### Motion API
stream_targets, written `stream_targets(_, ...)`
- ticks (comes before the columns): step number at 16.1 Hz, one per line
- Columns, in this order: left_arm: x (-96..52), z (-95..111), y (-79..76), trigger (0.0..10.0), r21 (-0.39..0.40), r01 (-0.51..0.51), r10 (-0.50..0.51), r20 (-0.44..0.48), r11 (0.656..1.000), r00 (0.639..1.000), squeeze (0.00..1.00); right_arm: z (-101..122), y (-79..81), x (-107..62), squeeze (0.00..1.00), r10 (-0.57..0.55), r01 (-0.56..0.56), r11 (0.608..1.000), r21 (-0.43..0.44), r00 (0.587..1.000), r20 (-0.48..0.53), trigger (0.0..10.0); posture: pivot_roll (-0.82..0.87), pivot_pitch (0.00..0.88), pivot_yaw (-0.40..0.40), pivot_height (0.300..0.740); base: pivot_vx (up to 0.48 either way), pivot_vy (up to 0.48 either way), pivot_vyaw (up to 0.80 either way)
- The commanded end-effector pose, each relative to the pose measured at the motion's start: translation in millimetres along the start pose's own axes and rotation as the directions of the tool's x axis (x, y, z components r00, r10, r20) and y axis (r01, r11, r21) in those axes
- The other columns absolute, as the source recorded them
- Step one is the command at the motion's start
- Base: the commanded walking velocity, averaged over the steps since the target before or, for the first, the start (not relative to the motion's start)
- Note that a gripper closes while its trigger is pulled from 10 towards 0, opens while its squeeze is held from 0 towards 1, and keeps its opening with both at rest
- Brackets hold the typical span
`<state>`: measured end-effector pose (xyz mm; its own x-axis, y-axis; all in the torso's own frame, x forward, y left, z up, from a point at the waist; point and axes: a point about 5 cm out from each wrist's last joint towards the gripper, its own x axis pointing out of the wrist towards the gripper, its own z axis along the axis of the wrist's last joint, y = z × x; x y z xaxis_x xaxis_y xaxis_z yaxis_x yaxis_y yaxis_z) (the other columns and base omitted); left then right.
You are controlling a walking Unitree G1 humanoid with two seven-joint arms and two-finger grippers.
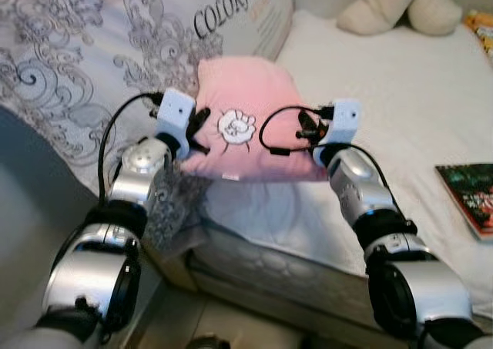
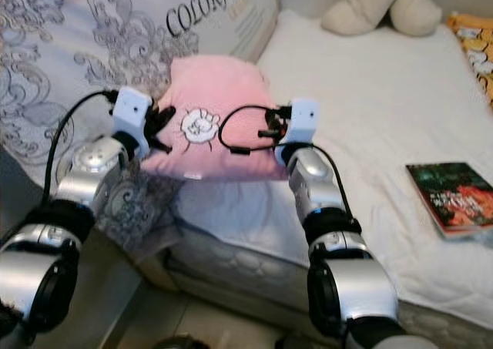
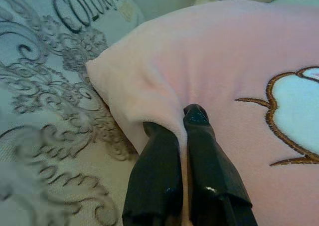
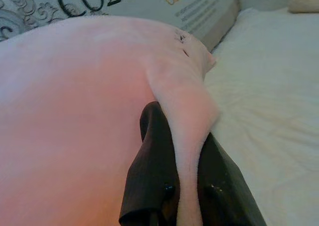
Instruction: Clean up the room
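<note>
A pink pillow (image 1: 246,110) with a white sheep patch is held up over the near edge of the bed (image 1: 385,79). My left gripper (image 1: 199,125) is shut on the pillow's left edge; in the left wrist view its fingers (image 3: 199,151) pinch a fold of the pink fabric (image 3: 224,61). Gripping the pillow's right edge is my right gripper (image 1: 306,132), also shut. The right wrist view has pink cloth (image 4: 184,101) squeezed between its two black fingers (image 4: 154,151).
A grey patterned duvet (image 1: 69,64) and a lettered pillow (image 1: 239,10) lie at the left. A beige plush toy (image 1: 393,6) sits at the bed's far side. A book (image 1: 470,195) lies on the white sheet at the right. The mattress edge (image 1: 269,264) is just below my arms.
</note>
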<state>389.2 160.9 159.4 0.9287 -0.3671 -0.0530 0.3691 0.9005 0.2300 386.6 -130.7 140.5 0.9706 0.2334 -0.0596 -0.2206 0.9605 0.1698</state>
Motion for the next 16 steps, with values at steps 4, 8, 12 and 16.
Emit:
stream_targets(4,12.2,27,3.0,0.0,0.071,0.043,-0.047,0.049,0.997,0.998,0.0,11,-10.8,-0.3,0.29,-0.091,0.093,0.995,-0.031,0.994,0.067,0.0,-0.12,0.106,0.15,0.74,0.0,0.0,0.0)
stream_targets(8,14.8,34,5.1,0.0,0.132,0.06,-0.066,0.047,0.989,0.997,0.0,10,-15.6,-1.3,0.29,-0.126,0.128,0.991,-0.031,0.989,0.072,0.0,-0.14,0.165,0.174,0.74,0.0,0.0,0.0)
stream_targets(12,13.1,30,7.2,0.0,0.287,0.053,-0.056,0.002,0.956,0.998,0.0,5,-13.4,1.3,0.27,-0.127,0.128,0.992,-0.024,0.991,0.039,0.0,-0.14,0.226,0.177,0.74,0.0,0.0,0.0)
stream_targets(16,4.4,20,21.1,0.0,0.41,0.037,-0.018,-0.05,0.912,0.999,0.0,-5,2.4,3.8,0.22,-0.1,0.1,0.995,0.0,0.995,0.009,0.0,-0.14,0.254,0.167,0.74,0.0,0.0,0.0)
